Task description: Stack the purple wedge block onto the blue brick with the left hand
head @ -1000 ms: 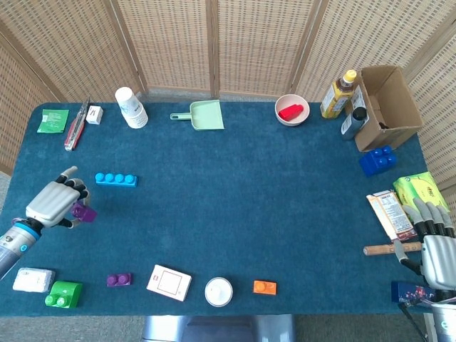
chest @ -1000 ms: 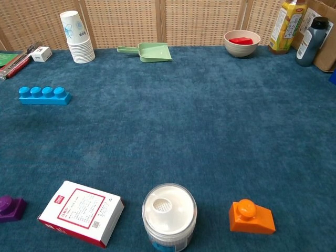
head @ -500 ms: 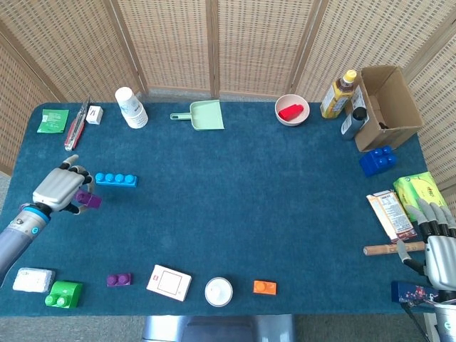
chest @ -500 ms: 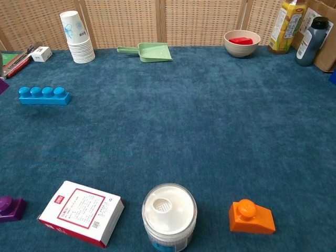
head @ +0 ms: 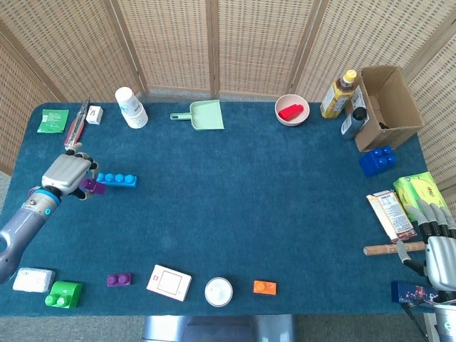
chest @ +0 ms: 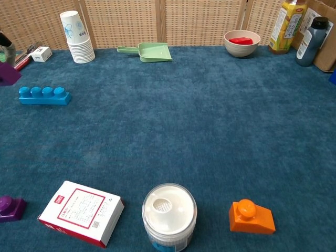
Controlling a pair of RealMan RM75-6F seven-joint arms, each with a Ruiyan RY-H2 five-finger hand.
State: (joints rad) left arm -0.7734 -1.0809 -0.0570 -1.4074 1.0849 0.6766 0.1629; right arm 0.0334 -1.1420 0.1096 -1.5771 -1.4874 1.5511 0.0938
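Note:
The long blue brick with a row of studs lies flat at the left of the table; the chest view shows the blue brick too. My left hand grips the purple wedge block just left of that brick's end, above the cloth. In the chest view the purple wedge block shows at the left edge, above and left of the brick, with only a sliver of the hand. My right hand hovers above the table's right edge, fingers apart, holding nothing.
A stack of paper cups, a green dustpan and a bowl stand along the back. Near the front lie a small purple brick, a card box, a white jar and an orange block.
My left hand has carried the purple wedge block up the table and rightward, from well below the blue brick to right beside its left end. The right hand has stayed put.

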